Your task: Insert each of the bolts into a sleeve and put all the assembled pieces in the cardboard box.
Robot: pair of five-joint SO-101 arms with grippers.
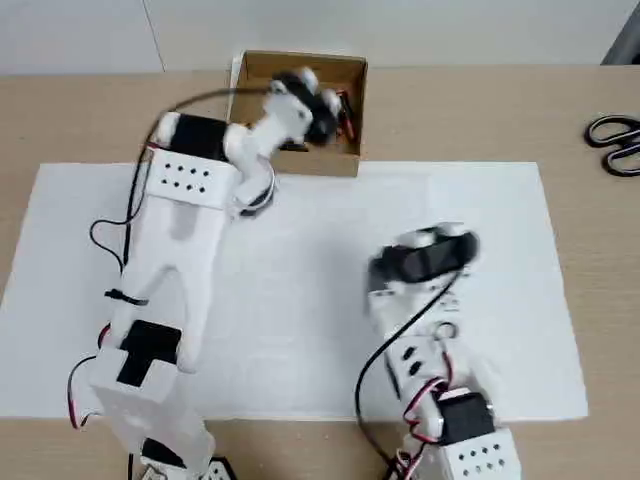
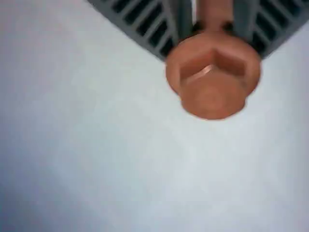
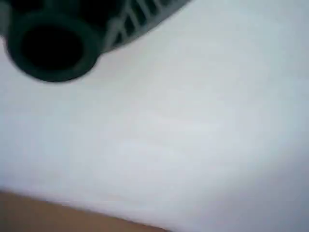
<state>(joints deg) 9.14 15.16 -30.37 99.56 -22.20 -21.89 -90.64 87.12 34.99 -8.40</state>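
The left claw is pressed together on an orange bolt. The bolt's shank is pinched between the grey ribbed fingers, and its hexagonal flanged head sticks out past the tips. In the high view this arm stretches across to the cardboard box at the far side of the counter, with its claw above the open box.

The right claw hangs over the white paper sheet nearer the arm bases. It pinches a black sleeve against a ribbed finger, the sleeve's open bore facing the wrist camera. A pair of scissors lies on the bare counter, well apart from both arms.
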